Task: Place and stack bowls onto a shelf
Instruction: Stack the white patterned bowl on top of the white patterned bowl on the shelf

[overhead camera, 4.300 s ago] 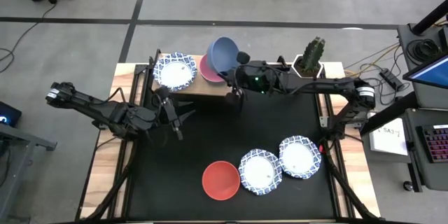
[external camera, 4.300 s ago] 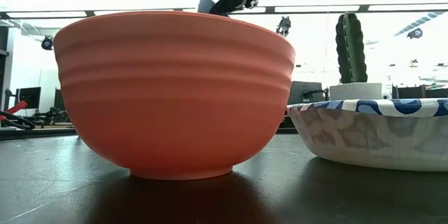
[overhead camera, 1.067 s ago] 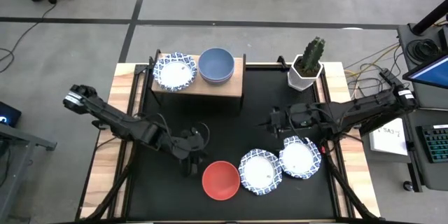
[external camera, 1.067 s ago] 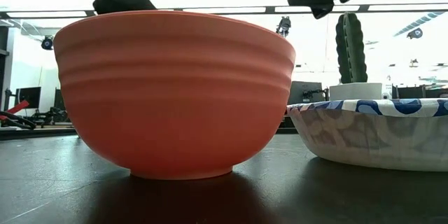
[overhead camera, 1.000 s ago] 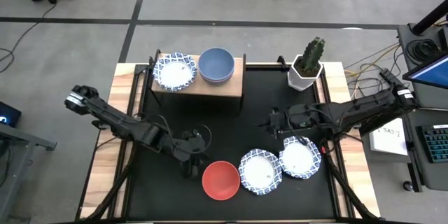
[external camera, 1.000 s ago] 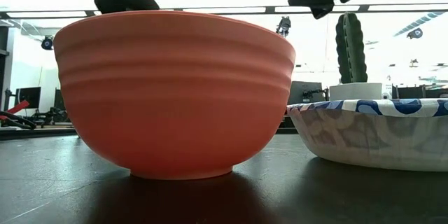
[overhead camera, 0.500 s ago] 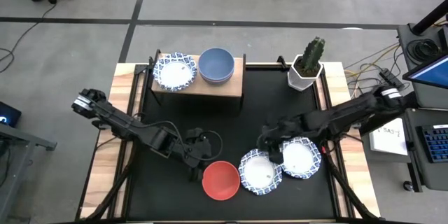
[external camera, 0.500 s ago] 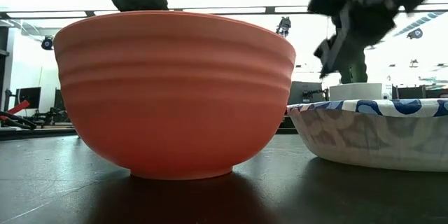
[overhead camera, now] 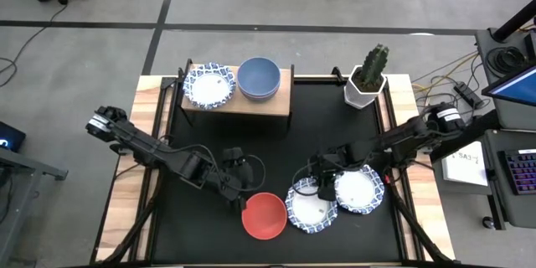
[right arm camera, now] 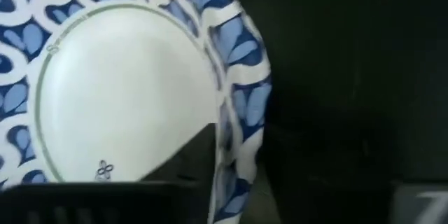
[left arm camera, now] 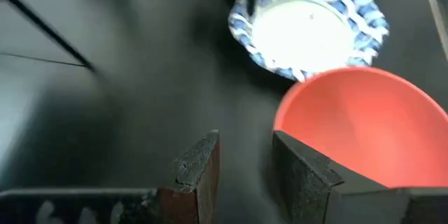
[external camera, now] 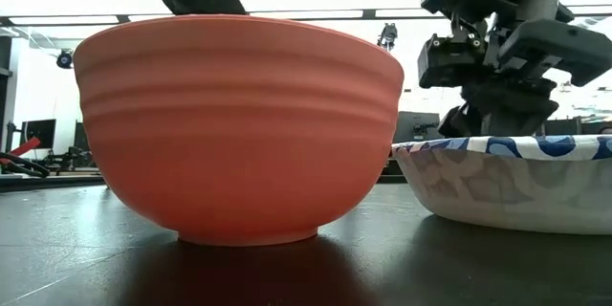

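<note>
The red bowl (overhead camera: 264, 216) sits on its base near the mat's near edge, with two white blue-rimmed bowls (overhead camera: 311, 205) (overhead camera: 358, 188) to its right. On the shelf (overhead camera: 251, 105) stand another white bowl (overhead camera: 209, 86) and the blue-grey bowl (overhead camera: 258, 77); other bowls are hidden. My left gripper (overhead camera: 242, 190) (left arm camera: 245, 147) is open at the red bowl's far-left rim (left arm camera: 280, 115), its gap over the mat. My right gripper (overhead camera: 308, 186) (right arm camera: 238, 147) is open, pointing down, one finger (right arm camera: 189, 154) inside the middle white bowl and one outside its far rim (right arm camera: 241, 77). Touch does not show.
The cactus in its white pot (overhead camera: 368, 77) stands at the mat's far right corner. Only a narrow strip at the shelf's right end is bare board (overhead camera: 283, 92). The black mat (overhead camera: 276, 146) stretches between the shelf and the near row of bowls. The two arms reach in from opposite sides.
My right gripper has swung toward the near-left, dropped and tipped down from above the mat onto the middle white bowl's far rim. My left gripper has crept a little toward the red bowl. No bowl has moved.
</note>
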